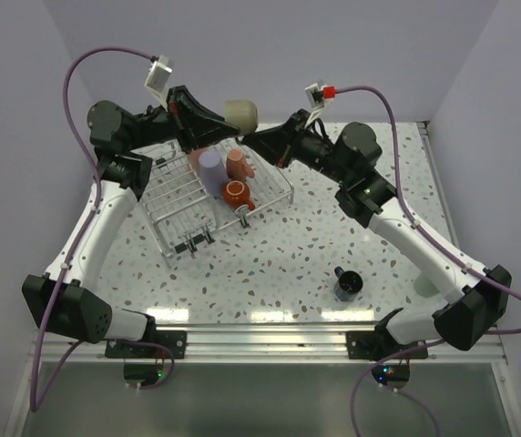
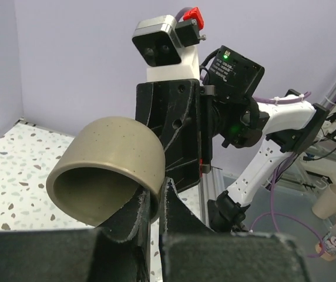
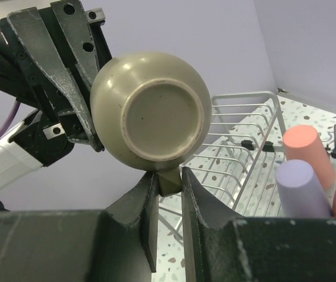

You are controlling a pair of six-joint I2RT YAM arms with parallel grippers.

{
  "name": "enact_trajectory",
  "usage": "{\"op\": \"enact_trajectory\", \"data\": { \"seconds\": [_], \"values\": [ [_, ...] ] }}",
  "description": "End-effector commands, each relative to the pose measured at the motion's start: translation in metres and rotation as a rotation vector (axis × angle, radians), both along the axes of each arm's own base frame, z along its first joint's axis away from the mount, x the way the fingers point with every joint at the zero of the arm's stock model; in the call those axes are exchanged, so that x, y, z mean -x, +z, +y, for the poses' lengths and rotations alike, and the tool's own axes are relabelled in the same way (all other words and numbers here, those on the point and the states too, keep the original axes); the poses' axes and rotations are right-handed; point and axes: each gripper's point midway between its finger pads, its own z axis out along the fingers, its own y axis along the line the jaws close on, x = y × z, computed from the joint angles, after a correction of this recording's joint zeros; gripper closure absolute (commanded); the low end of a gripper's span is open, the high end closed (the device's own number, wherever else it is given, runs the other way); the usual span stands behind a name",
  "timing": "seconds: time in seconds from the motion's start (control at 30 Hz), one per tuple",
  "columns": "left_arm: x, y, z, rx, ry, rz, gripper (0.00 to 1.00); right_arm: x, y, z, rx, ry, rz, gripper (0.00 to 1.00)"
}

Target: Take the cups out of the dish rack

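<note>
Just above the far edge of the dish rack [image 1: 174,214], a beige cup [image 1: 240,114] hangs in the air on its side, caught between both arms. The left gripper [image 2: 155,202] is pressed together on the cup's rim, one finger inside the mouth and one outside. The right gripper [image 3: 169,182] pinches the cup's handle. Its wrist view shows only a small wedge of the handle between its fingers, and the contact itself is hard to make out. From that view the cup's flat base fills the centre and hides only part of the left gripper behind it.

Inside the rack, in its far right section, stand a lavender cup [image 1: 210,164] and a salmon cup [image 1: 239,164] side by side, closed ends up and tilted. An orange-red cup [image 1: 235,191] sits just nearer than these two, and the right wrist view's edge cuts it off. The rack's far left corner is covered by the left arm [image 1: 119,177].

On the table [image 1: 288,264], to the right of the rack and well apart from it, a dark cup [image 1: 348,282] stands with its mouth up. Farther right, a mint-green cup [image 1: 424,288] is mostly hidden behind the right arm [image 1: 415,241], so whether it stands upright cannot be told.
</note>
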Motion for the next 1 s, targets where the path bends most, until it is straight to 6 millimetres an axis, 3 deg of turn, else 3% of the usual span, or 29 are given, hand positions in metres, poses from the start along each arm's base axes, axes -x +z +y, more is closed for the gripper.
{"op": "enact_trajectory", "data": {
  "seconds": [0.0, 0.07, 0.1, 0.13, 0.2, 0.23, 0.27, 0.4, 0.47, 0.57, 0.73, 0.8, 0.87, 0.9, 0.97],
  "values": [
    [0.01, 0.012, 0.009, -0.001, 0.044, -0.054, 1.0, 0.001, 0.007, 0.001, -0.027, 0.0, -0.014, 0.98],
    [0.001, 0.012, 0.014, -0.023, 0.109, -0.078, 1.0, -0.003, -0.003, 0.001, -0.005, -0.015, 0.013, 0.89],
    [-0.013, 0.001, 0.018, -0.05, 0.179, 0.006, 1.0, -0.005, -0.006, 0.001, 0.002, -0.022, 0.021, 0.7],
    [-0.02, 0.006, 0.022, -0.078, 0.234, -0.063, 1.0, -0.007, -0.01, 0.001, 0.008, -0.032, 0.033, 0.61],
    [-0.03, -0.011, 0.029, -0.141, 0.314, 0.0, 1.0, -0.009, -0.016, 0.001, 0.026, -0.039, 0.053, 0.45],
    [-0.041, -0.008, 0.036, -0.16, 0.392, -0.029, 1.0, -0.01, -0.021, 0.002, 0.036, -0.039, 0.068, 0.34],
    [-0.044, -0.011, 0.039, -0.175, 0.426, -0.026, 1.0, -0.011, -0.024, 0.002, 0.045, -0.042, 0.08, 0.31],
    [-0.057, -0.021, 0.061, -0.25, 0.591, 0.001, 1.0, -0.012, -0.028, 0.001, 0.06, -0.05, 0.094, 0.25],
    [-0.061, -0.015, 0.074, -0.296, 0.669, -0.048, 1.0, -0.011, -0.027, -0.001, 0.063, -0.054, 0.094, 0.24],
    [-0.069, -0.019, 0.106, -0.403, 0.842, -0.084, 1.0, -0.009, -0.028, -0.003, 0.082, -0.055, 0.089, 0.24],
    [-0.079, -0.025, 0.173, -0.602, 1.139, -0.126, 1.0, -0.005, -0.032, -0.007, 0.115, -0.06, 0.081, 0.23],
    [-0.084, -0.037, 0.207, -0.676, 1.23, -0.067, 1.0, -0.004, -0.035, -0.008, 0.125, -0.056, 0.081, 0.23],
    [-0.085, -0.036, 0.232, -0.694, 1.287, -0.025, 1.0, -0.002, -0.036, -0.008, 0.132, -0.052, 0.081, 0.23],
    [-0.086, -0.046, 0.259, -0.723, 1.335, 0.043, 1.0, -0.001, -0.036, -0.009, 0.137, -0.05, 0.076, 0.23],
    [-0.083, -0.044, 0.283, -0.729, 1.385, 0.081, 1.0, 0.0, -0.04, -0.009, 0.151, -0.047, 0.084, 0.23]
  ]
}}
